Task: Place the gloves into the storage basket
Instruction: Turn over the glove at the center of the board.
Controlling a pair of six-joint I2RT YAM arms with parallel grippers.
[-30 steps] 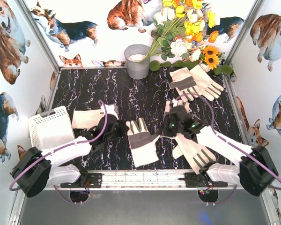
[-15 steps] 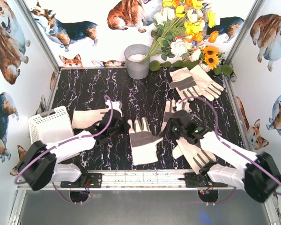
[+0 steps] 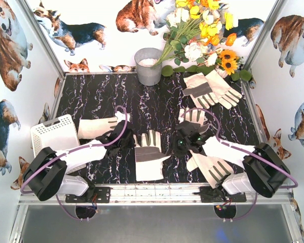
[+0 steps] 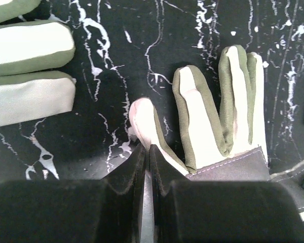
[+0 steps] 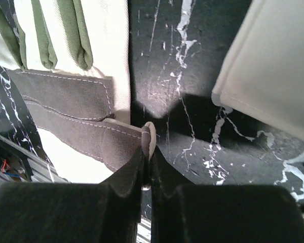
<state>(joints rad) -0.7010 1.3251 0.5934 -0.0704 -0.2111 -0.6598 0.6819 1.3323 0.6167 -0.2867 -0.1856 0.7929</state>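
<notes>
Change: the glove point(image 3: 148, 156) lies a little more left than a second ago, nearer the basket point(image 3: 51, 134).
Left tool point(image 4: 146, 151): pressed together on the glove's edge.
Right tool point(image 5: 147, 151): pinching a fold by its thumb.
Meaning: the tools hold the glove low over the desk; the glove is not in the basket yet.
Desk point(image 3: 152, 106): black marble; other gloves point(image 3: 210, 88) lie apart.
Room: corgi walls point(image 3: 10, 76), bucket point(image 3: 148, 66), flowers point(image 3: 202, 30).

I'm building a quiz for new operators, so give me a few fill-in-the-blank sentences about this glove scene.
The storage basket stands at the table's ___ edge.
The left tool and the right tool are both ___ on the middle glove.
The grey bucket stands at the far edge, beside the ___.
Missing words: left; shut; flowers.
</notes>
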